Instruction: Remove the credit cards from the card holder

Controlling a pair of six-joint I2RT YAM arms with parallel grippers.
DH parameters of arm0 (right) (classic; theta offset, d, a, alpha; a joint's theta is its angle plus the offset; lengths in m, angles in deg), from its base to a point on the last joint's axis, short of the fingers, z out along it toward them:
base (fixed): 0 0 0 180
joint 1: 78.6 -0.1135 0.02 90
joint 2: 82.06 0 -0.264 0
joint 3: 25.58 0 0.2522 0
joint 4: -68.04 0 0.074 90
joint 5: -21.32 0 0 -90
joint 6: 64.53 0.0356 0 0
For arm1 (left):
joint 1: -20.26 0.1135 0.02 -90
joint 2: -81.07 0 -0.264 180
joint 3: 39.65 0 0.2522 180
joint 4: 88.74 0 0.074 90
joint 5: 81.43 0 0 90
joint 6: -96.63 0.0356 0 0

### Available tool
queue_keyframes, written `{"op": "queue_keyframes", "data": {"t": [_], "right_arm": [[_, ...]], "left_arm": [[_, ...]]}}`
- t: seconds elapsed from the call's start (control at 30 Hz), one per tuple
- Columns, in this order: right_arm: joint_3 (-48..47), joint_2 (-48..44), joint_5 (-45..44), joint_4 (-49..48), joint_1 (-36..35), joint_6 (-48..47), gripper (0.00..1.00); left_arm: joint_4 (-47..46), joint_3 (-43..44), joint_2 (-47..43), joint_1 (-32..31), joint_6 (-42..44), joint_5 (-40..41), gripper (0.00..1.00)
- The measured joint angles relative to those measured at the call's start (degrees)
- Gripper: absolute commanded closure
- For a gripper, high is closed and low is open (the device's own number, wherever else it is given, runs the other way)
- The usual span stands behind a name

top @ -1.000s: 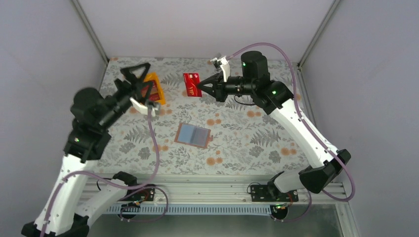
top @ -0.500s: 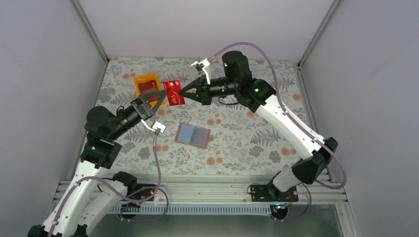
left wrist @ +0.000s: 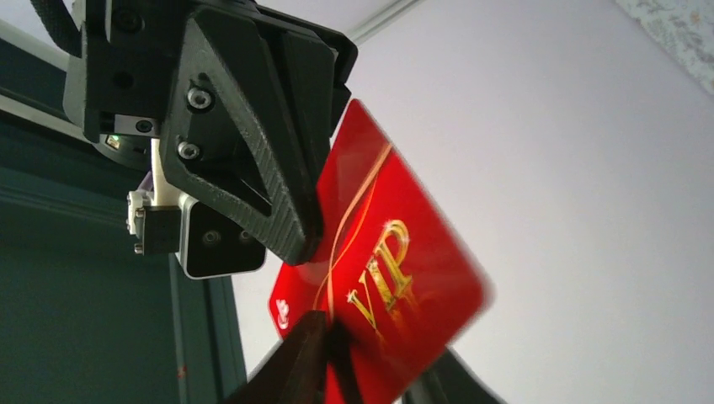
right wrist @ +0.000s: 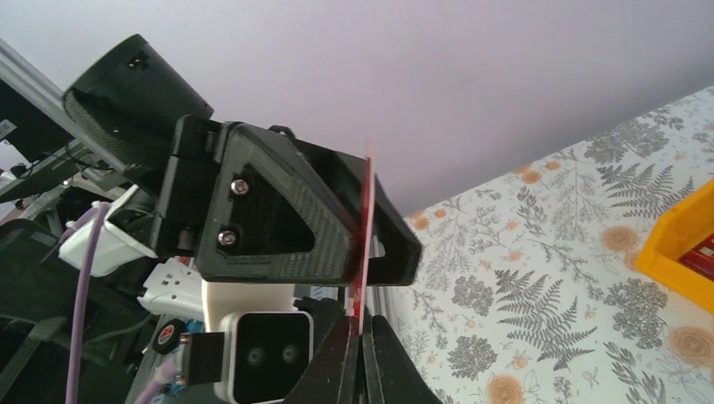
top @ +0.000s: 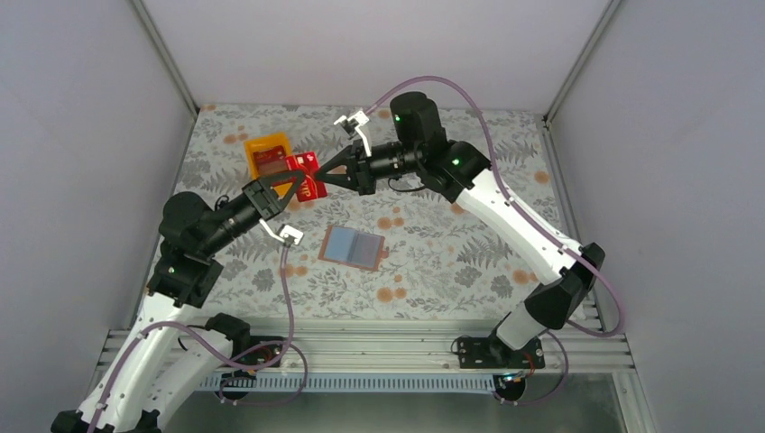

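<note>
A red credit card with gold "VIP" lettering hangs in the air above the back left of the table. My right gripper is shut on one of its edges. My left gripper has come up from the other side. Its two fingers stand either side of the credit card, jaws narrow; one finger touches the face and the other stands a little apart. The card holder lies open on the table, blue lining up, away from both grippers.
An orange tray at the back left holds red cards; its corner shows in the right wrist view. The tabletop carries a fern-and-flower print. Grey walls close off the left, back and right sides.
The right gripper carried the red card leftward. The left gripper swung down from over the tray to meet it, and its jaws have narrowed around the card.
</note>
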Motion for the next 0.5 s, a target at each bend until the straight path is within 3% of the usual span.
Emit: {"op": "queue_keyframes", "data": {"t": [0.07, 0.17, 0.23, 0.27, 0.33, 0.5], "right_arm": [[-0.2, 0.8, -0.1, 0.2, -0.1, -0.2, 0.96], [-0.3, 1.5, -0.3, 0.7, 0.1, -0.2, 0.95], [-0.6, 1.7, -0.1, 1.2, -0.1, -0.2, 0.79], [-0.8, 1.8, -0.2, 1.6, -0.1, -0.2, 0.61], [-1.0, 1.9, -1.6, 2.4, -0.3, -0.8, 0.38], [-0.7, 1.2, -11.4, 2.9, 0.0, -1.3, 0.12]], "left_arm": [[0.5, 0.0, -0.2, 0.1, 0.0, 0.0, 0.97], [1.3, 0.0, -0.8, 0.1, 0.0, -0.1, 0.98], [2.3, 0.0, -1.6, 0.1, 0.0, -0.1, 0.98], [2.7, 0.0, -1.8, 0.1, 0.0, -0.1, 0.98], [3.3, 0.0, -2.4, 0.0, 0.0, 0.5, 0.98], [9.9, 0.9, -2.0, -0.2, 0.0, 9.3, 0.98]]}}
